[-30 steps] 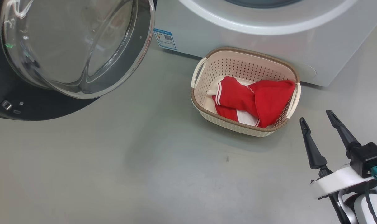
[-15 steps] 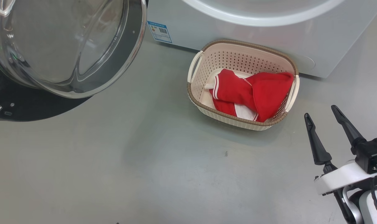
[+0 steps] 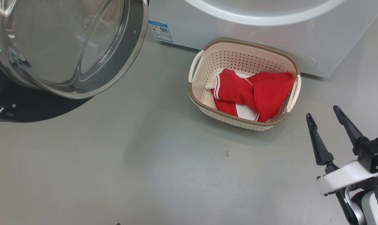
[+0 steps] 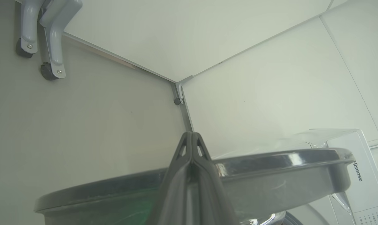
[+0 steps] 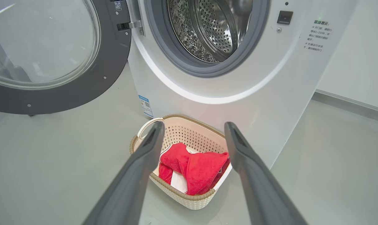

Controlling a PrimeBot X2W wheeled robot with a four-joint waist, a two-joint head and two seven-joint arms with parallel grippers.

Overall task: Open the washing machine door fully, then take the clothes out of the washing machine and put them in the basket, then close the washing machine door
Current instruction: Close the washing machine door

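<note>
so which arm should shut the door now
Left: the left gripper, shut, sits at the black rim of the door; the right gripper, open, hangs beside the basket holding the clothes.

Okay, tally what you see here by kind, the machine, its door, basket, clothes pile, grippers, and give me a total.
Washing machine: 1
Door: 1
Basket: 1
Red clothes pile: 1
Grippers: 2 (left gripper, right gripper)
Total: 6

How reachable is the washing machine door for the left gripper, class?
Probably yes: the shut left gripper sits right by the black rim of the washing machine door, nothing visible between them.
</note>
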